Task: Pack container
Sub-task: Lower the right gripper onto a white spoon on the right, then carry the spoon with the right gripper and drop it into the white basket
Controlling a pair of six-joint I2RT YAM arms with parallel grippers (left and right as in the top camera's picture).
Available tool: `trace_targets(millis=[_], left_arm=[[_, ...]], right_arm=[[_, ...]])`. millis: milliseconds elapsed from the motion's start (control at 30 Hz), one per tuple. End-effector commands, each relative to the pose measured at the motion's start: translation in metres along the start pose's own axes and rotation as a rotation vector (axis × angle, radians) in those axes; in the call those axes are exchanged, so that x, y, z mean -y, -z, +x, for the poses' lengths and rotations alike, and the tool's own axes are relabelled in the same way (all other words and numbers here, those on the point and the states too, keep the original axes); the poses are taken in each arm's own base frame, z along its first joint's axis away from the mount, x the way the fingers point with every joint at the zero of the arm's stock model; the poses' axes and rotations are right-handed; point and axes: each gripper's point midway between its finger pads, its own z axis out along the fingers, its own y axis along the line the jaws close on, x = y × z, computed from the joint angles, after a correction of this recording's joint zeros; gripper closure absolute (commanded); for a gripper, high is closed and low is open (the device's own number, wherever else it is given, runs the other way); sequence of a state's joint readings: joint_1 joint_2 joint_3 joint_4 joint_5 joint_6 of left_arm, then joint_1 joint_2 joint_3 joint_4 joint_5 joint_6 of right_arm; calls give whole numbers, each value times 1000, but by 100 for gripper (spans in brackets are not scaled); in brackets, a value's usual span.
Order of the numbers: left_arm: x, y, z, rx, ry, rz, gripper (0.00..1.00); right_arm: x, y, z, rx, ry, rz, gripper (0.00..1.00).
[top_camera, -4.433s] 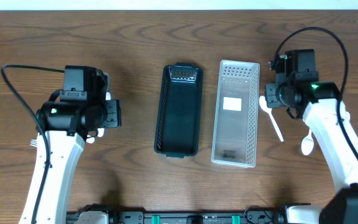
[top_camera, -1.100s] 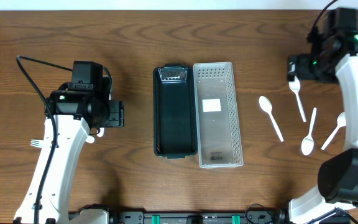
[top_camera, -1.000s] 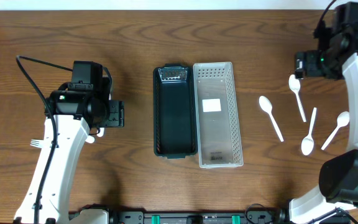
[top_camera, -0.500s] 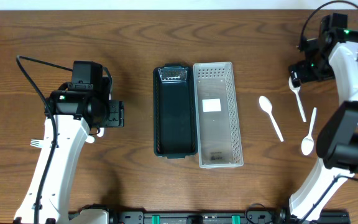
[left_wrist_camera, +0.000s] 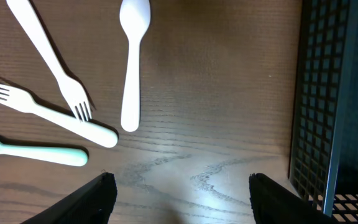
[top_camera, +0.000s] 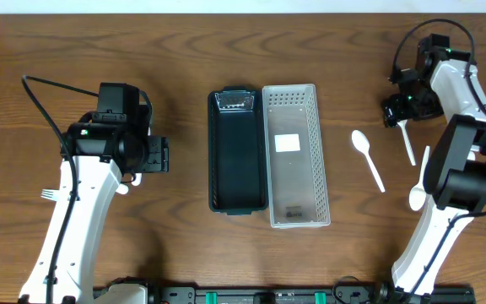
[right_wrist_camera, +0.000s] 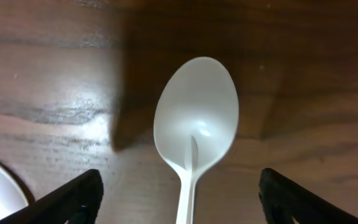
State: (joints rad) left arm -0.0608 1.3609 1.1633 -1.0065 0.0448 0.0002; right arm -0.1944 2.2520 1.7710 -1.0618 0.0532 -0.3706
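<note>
A black basket (top_camera: 237, 152) and a clear perforated container (top_camera: 295, 156) lie side by side mid-table. White plastic spoons (top_camera: 367, 158) (top_camera: 418, 181) lie to their right. My right gripper (top_camera: 397, 108) (right_wrist_camera: 185, 202) hovers open over another white spoon (right_wrist_camera: 195, 124) (top_camera: 407, 142), a finger on each side of its neck and neither touching it. My left gripper (top_camera: 155, 156) (left_wrist_camera: 179, 190) is open over bare wood, left of the black basket (left_wrist_camera: 337, 106). Ahead of it lie a white spoon (left_wrist_camera: 133, 62), two white forks (left_wrist_camera: 51, 59) (left_wrist_camera: 48, 115) and a pale green handle (left_wrist_camera: 36, 152).
A fork's tines (top_camera: 51, 193) stick out from under the left arm in the overhead view. The right arm's forearm covers part of the table's right edge. The black basket is empty.
The right arm has come down to the spoon, its jaws narrowing a little. The left arm has not moved.
</note>
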Motion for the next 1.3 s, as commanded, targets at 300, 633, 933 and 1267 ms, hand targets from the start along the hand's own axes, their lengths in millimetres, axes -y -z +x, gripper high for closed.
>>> trace_targets(millis=[300,633,933,1267], left_arm=[[-1,4,-5,13,-7,-11,28],[-1,4,-5,13,-7,-11,28],[-1,4,-5,13,-7,-11,28],[-1,4,-5,13,-7,-11,28]], right_arm=[[-10,-36,12,-88,-63,-57,65],[-13,-35,15,-107,-138,-58,99],[-41,54,-23,88,-127,-20,99],[-167,209,-62,473,-265,-182,99]])
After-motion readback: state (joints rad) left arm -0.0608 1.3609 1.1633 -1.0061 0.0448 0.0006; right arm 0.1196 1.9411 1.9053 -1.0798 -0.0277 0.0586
